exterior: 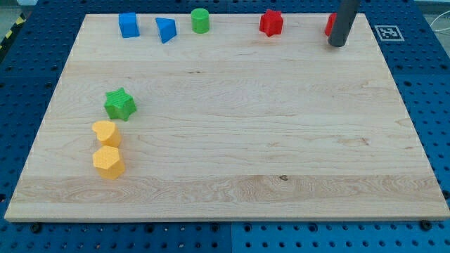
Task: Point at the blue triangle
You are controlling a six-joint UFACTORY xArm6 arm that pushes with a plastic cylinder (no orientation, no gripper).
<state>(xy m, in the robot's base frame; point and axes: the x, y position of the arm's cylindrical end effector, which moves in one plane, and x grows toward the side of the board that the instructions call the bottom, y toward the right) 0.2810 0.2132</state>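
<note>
At the far right corner of the wooden board [232, 147], my tip [337, 45] rests on the surface at the end of a straight dark rod; the rod carries no jaws, so nothing can be said to spread, press together or pinch. Touching or just behind the rod on its left side is a red block [329, 25], mostly hidden, whose shape cannot be made out. Further left along the far edge stands a red star-shaped block [271, 22], well apart from the tip. Continuing left come a green cylinder [200, 20], then the blue triangle [166, 29], and just beside it, at the far left, a blue cube [129, 24]. The blue triangle thus lies near the far left of the board, between the green cylinder and the blue cube, and well apart from the tip, with the green cylinder and red star between them. On the left side, nearer the viewer, a green star [120, 104] sits above a yellow heart-shaped block [106, 133], which in turn lies just beside a yellow hexagonal block [108, 162]. Beyond the board's far right corner, a black-and-white marker tag [389, 32] lies on the blue perforated table [429, 84].
</note>
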